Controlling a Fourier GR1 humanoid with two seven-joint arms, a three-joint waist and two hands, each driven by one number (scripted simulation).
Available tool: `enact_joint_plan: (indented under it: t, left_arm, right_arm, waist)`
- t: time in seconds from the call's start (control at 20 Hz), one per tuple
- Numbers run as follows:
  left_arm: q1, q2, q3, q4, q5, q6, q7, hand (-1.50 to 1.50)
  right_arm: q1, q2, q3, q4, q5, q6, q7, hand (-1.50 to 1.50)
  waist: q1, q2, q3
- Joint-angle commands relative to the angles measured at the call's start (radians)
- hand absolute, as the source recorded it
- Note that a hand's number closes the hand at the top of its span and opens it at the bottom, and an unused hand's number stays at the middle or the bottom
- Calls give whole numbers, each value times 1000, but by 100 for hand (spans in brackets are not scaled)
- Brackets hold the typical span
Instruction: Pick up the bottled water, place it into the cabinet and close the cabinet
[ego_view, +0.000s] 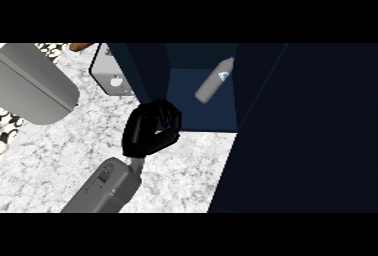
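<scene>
Resting inside the cabinet (210, 117), up and right of the left hand (151, 131): bottled water (212, 81), leaning, placed; hand curled at the left side wall's edge, holding nothing visible; closing remains, by my judgement.

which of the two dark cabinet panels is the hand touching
The narrow left side wall: the left hand is curled at its lower edge. The broad right panel is untouched. The bottle leans inside the cabinet.
</scene>
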Motion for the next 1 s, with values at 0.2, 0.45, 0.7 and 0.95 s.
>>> enact_joint_plan:
  t: [0.2,0.45,0.7,0.95]
  left_arm:
    - [281,141,-12,-362,-34,51,51,150]
    - [439,210,20,-454,-31,-14,1,150]
    - [536,277,65,-599,8,-30,46,150]
    - [555,269,137,-534,48,-99,-18,150]
  right_arm:
    - [-100,95,192,-112,54,-29,245,150]
    - [-218,235,312,91,121,-47,226,150]
    - [-342,363,374,122,139,-34,362,150]
    - [-470,440,448,279,231,-68,332,150]
  waist:
    - [-10,6,-1]
    - [-11,8,-1]
    - [-4,7,-1]
    - [-6,9,-2]
